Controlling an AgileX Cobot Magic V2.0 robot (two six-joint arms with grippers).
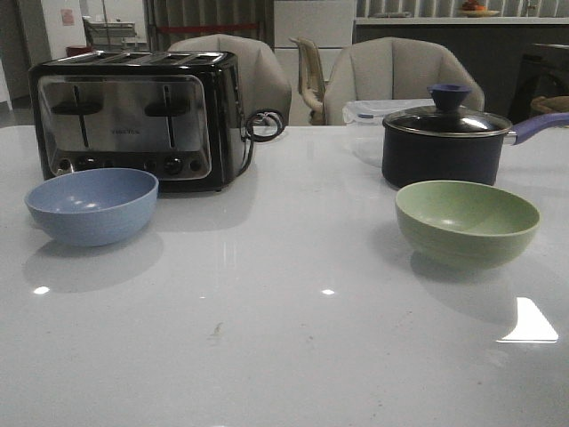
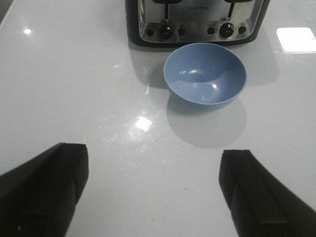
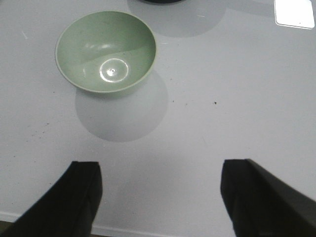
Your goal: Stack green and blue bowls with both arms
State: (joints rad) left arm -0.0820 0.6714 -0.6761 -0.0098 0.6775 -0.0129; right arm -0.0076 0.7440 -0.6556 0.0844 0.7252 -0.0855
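Note:
The blue bowl point(image 1: 92, 205) sits upright and empty on the left of the white table, just in front of the toaster. It also shows in the left wrist view point(image 2: 205, 75). The green bowl point(image 1: 467, 222) sits upright and empty on the right, in front of the saucepan, and shows in the right wrist view point(image 3: 106, 51). My left gripper point(image 2: 153, 190) is open and empty, above bare table short of the blue bowl. My right gripper point(image 3: 160, 197) is open and empty near the table's front edge, short of the green bowl. Neither arm shows in the front view.
A black and chrome toaster point(image 1: 133, 116) stands at the back left, close behind the blue bowl. A dark navy saucepan point(image 1: 444, 142) with a glass lid and a purple handle stands at the back right. Chairs stand beyond the table's far edge.

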